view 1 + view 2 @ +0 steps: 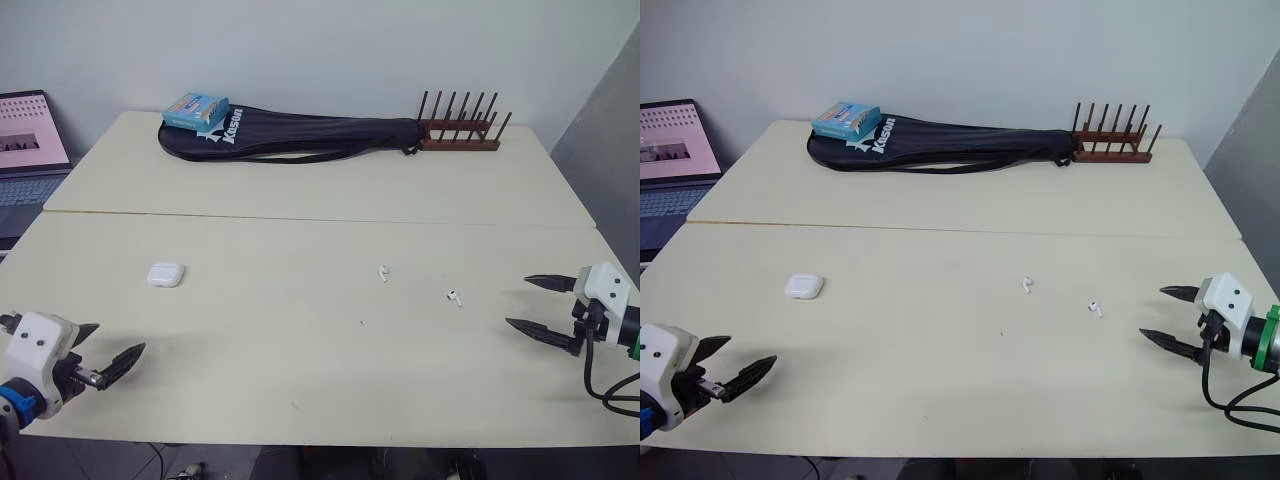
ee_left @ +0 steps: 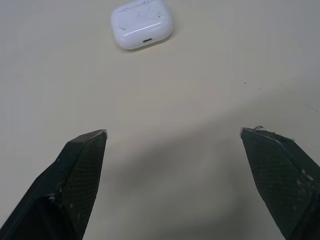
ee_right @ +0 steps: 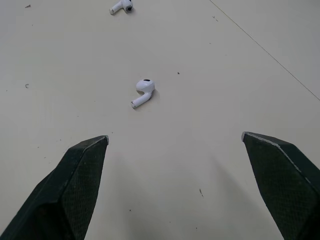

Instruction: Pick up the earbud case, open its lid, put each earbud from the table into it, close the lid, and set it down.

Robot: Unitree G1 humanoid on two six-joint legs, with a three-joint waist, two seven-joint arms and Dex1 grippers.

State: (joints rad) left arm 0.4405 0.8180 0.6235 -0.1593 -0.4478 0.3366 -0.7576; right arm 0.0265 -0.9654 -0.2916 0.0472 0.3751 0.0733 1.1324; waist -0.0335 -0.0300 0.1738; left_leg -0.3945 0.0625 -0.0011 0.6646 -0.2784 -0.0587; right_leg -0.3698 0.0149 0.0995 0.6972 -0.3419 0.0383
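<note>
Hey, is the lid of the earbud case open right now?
No, the earbud case lies shut on the table, ahead of the left gripper's open jaws.

closed white case (image 1: pixel 166 274), two loose earbuds (image 1: pixel 383 272) (image 1: pixel 455 297)

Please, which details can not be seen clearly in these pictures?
Small white rounded plastic earbud case: contents, hidden by its shut lid, left wrist view.
Nearer white plastic earbud: left or right ear, too small, right wrist view.
Open laptop with pinkish screen: cut off by left edge, left eye view.
Light blue cardboard box: print too small, left eye view.
</note>
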